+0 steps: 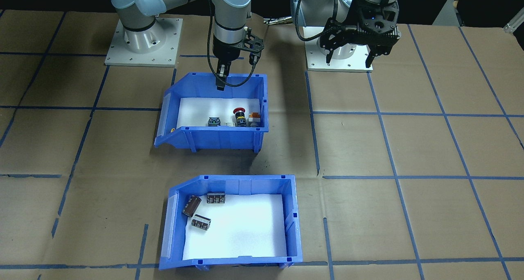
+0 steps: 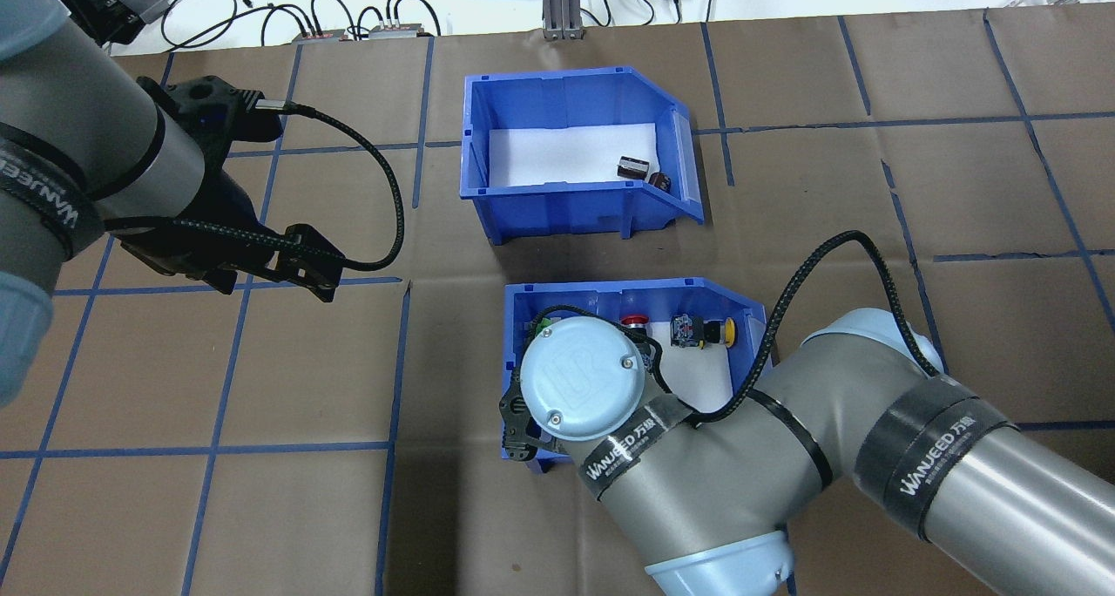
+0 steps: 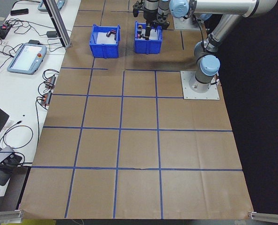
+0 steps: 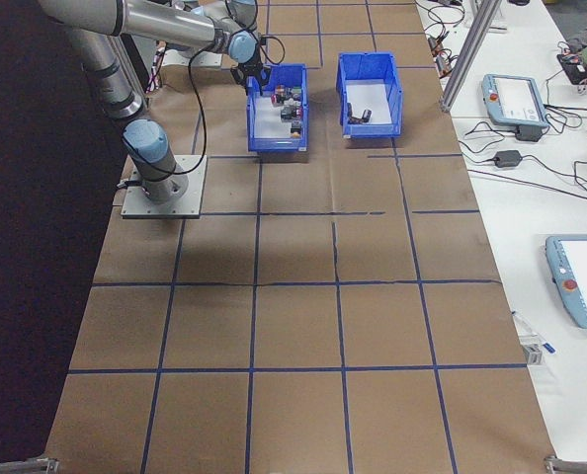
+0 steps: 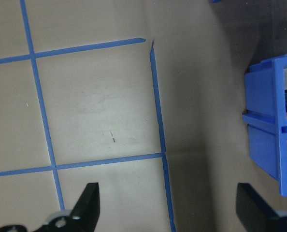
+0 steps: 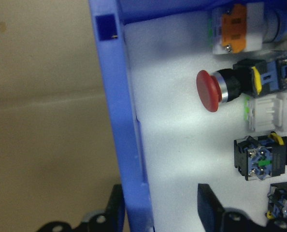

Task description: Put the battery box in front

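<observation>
The battery box [image 1: 231,222] is found on the table's operator side, just beyond the switch bin [image 1: 215,112]. The right gripper [image 6: 158,212] is seen straddling that bin's rear wall, jaws spread, unclamped. The left gripper [image 5: 167,205] is held open above bare table.

Evenly and brightly lit from above; soft shadows under both bins on the worktop [image 1: 368,149]. Mild glare on white foam; right wrist close-up slightly blurred.

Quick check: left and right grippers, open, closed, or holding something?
Left gripper: open, empty, above the table.
Right gripper: open, jaws straddling the switch bin wall, not clamped.
</observation>
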Available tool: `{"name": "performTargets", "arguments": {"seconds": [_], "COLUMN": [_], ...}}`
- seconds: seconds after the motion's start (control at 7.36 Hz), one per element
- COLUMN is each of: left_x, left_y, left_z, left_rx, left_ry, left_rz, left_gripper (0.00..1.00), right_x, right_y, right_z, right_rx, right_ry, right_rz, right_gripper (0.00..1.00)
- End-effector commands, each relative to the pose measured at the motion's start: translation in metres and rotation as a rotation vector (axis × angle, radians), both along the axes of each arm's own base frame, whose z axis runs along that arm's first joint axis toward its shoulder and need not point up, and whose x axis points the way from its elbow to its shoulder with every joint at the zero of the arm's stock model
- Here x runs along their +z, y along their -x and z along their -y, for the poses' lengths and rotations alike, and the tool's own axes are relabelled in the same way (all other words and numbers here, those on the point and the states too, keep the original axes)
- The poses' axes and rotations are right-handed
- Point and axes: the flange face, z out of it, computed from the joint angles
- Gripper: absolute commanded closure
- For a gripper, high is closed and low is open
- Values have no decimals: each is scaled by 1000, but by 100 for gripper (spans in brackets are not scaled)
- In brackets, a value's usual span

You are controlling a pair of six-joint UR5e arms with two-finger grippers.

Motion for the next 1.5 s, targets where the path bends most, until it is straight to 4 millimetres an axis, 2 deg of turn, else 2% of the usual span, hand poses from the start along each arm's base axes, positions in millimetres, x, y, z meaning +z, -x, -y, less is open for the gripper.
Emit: {"name": "performTargets", "arguments": {"seconds": [0.0, 0.27, 0.41, 0.54, 0.68, 0.95, 1.22, 1.36], "left_x": [-1, -1, -1, -1, -1, -1, -1, -2], "left_y": [-1, -1, -1, -2, -2, -2, -2, -2], "left_z": [2, 2, 3, 3, 3, 3, 3, 3], "left_rx": [-3, -3, -3, -6, -6, -6, -6, -6], "left_ry": [8, 8, 8, 8, 8, 8, 10, 7], "left_rz": [0, 0, 0, 0, 0, 1, 2, 1], "left_gripper": [1, 1, 1, 1, 1, 1, 1, 1], "right_x": [34, 74, 85, 93, 102, 135, 158, 174], "right_y": [-1, 3, 21, 58, 86, 137, 171, 183], "right_z": [8, 35, 62, 93, 117, 159, 176, 185], "right_rx": [-9, -52, -123, -299, -416, -826, -1222, -1327], "right_ry": [14, 15, 35, 56, 73, 114, 117, 120], "right_rz": [10, 19, 32, 49, 76, 175, 188, 185], "right_gripper": [0, 0, 0, 0, 0, 0, 0, 0]}}
